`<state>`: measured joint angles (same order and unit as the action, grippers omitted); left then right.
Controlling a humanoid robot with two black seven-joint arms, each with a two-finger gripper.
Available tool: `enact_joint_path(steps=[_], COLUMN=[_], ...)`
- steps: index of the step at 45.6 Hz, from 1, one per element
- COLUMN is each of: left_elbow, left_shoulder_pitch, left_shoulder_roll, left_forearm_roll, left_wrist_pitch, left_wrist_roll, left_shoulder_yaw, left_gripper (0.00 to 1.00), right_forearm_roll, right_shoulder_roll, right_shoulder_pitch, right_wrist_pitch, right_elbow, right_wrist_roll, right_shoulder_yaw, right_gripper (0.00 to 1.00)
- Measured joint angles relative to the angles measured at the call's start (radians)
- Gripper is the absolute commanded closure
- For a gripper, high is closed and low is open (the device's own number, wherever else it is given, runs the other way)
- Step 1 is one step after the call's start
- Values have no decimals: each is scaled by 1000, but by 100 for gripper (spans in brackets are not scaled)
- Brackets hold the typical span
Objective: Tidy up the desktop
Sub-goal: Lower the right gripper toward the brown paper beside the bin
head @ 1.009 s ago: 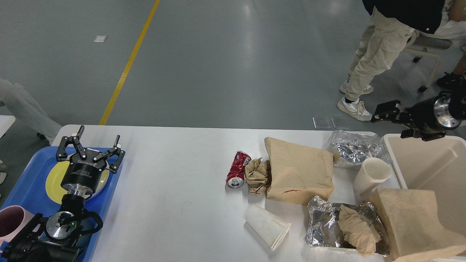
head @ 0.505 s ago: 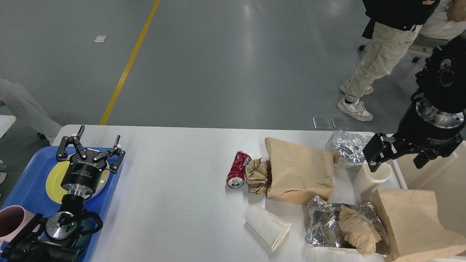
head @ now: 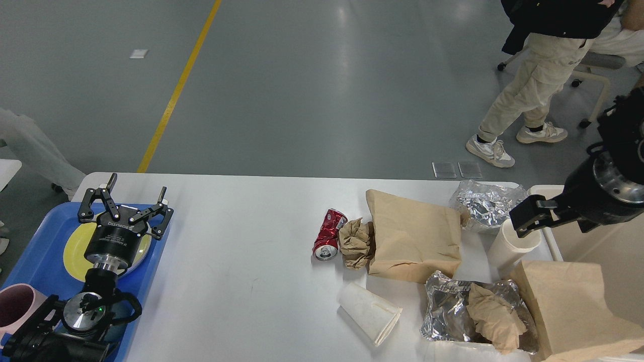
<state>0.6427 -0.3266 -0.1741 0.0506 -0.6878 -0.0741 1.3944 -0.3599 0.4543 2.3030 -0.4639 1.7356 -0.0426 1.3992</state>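
The white desktop (head: 241, 251) holds litter on its right half: a crushed red can (head: 328, 234), a crumpled brown paper (head: 354, 244), a flat brown bag (head: 415, 236), a foil wad (head: 483, 203), a white cup (head: 508, 249) leaning near the bin, and another white cup (head: 370, 311) lying on its side. My right gripper (head: 528, 218) hangs dark high above the table; its fingers cannot be told apart. My left gripper (head: 137, 185) is open over the blue tray's far edge, holding nothing.
A blue tray (head: 35, 251) at the left carries a yellow plate (head: 73, 246) and a pink mug (head: 15, 306). A cream bin (head: 604, 246) stands at the right edge. More foil with brown paper (head: 468, 311) and a second brown bag (head: 568, 306) lie front right. A person (head: 533, 85) stands behind the table.
My right arm swung from beyond the bin's far edge inward and slightly up, staying high above the table. The person behind the table stepped. The left arm stayed still.
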Motion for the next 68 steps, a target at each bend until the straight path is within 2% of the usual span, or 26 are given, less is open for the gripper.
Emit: enact_joint_path(steps=[23,44,53,68], left_elbow=[0,0,0,0], left_shoulder_pitch=[0,0,0,0], left_shoulder_roll=[0,-1,-1,-1], left_forearm_roll=[0,0,0,0], left_wrist_pitch=[-4,-4,-4,-4], left_wrist_roll=[0,1,1,0], left_shoulder_yaw=[0,0,0,0], left_gripper=[3,3,3,3], right_forearm_roll=[-9,-2,8,9], right_shoulder_roll=[11,-14,-25,-36], right_shoulder_pitch=[-456,-720,-819,-931], right_wrist_pitch=[28,204,323,355], right_elbow=[-251,-371,-462,-590], right_wrist_roll=[-10,-10,-10,-10], right_shoulder_yaw=[-75,-131,-139,-141], right_gripper=[0,0,0,0])
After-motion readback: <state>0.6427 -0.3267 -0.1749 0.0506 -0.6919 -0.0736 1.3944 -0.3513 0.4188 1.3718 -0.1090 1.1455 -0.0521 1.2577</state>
